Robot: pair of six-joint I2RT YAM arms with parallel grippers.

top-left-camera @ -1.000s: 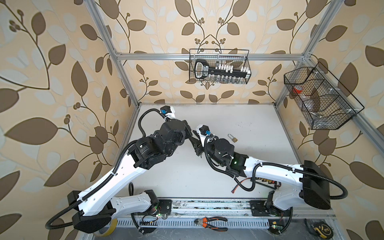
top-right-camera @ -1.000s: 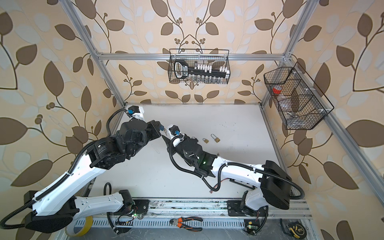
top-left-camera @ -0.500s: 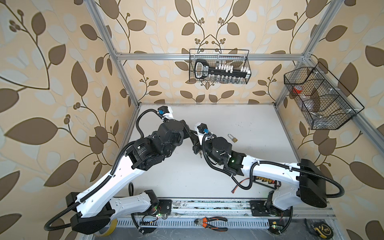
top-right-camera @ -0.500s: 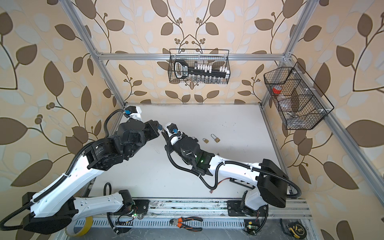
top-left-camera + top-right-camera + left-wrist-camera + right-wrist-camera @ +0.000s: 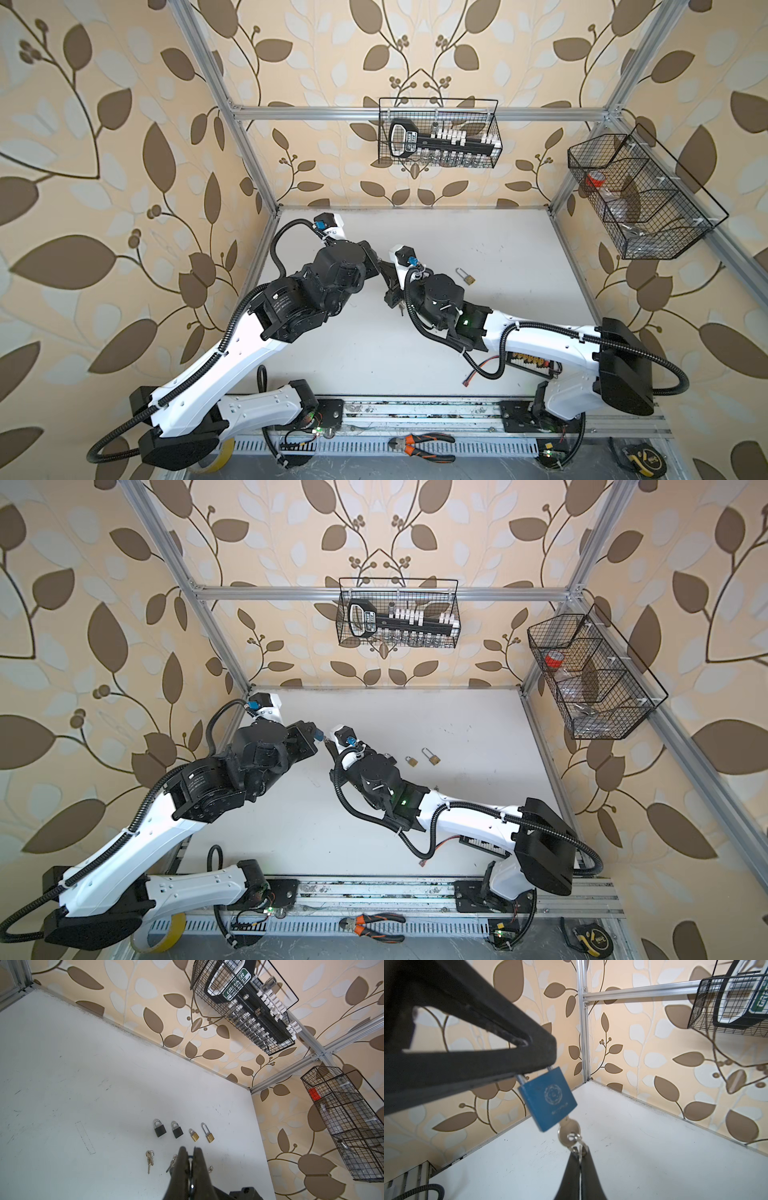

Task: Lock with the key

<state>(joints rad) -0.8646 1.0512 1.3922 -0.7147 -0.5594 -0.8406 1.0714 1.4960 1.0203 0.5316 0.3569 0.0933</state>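
Note:
A blue padlock [image 5: 547,1098] hangs in the air by its shackle, and my left gripper [image 5: 189,1150] is shut on that shackle. A silver key [image 5: 569,1127] sticks in the bottom of the padlock, with a key ring [image 5: 574,1137] on its head. My right gripper [image 5: 579,1152] is shut on the key ring just below the key. In a top view the blue padlock [image 5: 318,734] shows between the two wrists, above the left middle of the white table [image 5: 457,729].
On the table lie two black padlocks [image 5: 160,1129], two brass padlocks [image 5: 193,1135] and loose key bunches [image 5: 149,1158]. Wire baskets hang on the back wall [image 5: 438,133] and the right wall [image 5: 640,199]. Pliers [image 5: 419,442] rest on the front rail.
My right gripper has closed on the key ring. Both wrists have shifted slightly to the left together with the padlock.

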